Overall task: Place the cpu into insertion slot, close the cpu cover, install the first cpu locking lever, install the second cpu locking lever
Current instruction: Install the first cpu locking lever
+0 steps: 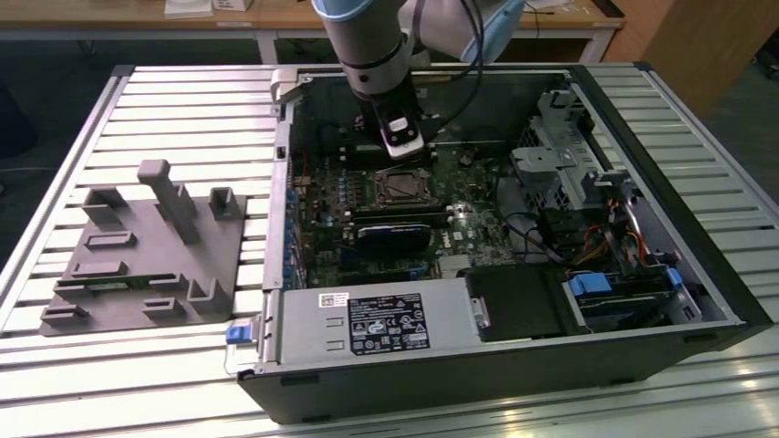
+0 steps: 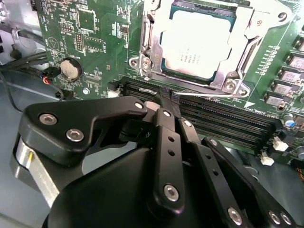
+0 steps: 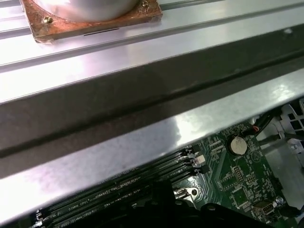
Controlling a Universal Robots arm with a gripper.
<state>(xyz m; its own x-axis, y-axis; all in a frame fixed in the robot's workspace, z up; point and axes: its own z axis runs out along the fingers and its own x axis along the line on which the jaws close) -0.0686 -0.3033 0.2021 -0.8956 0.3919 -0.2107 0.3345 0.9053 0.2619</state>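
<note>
The pale square cpu [image 2: 197,45] sits in the silver-rimmed insertion slot [image 1: 402,187] under the shut silvery-framed cpu cover [image 2: 152,52], and the black gripper [image 2: 168,96], fingers pressed together, rests at the thin wire locking lever [image 2: 213,93] on its far side, which I judge needs pressing down and hooking.

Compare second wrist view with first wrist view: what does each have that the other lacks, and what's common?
Second wrist view: the cpu lying framed by the cpu cover, with the gripper just short of it. First wrist view: the case wall and a copper-edged plate on the slatted table. Both: the green board, coin cell and memory slots.
</note>
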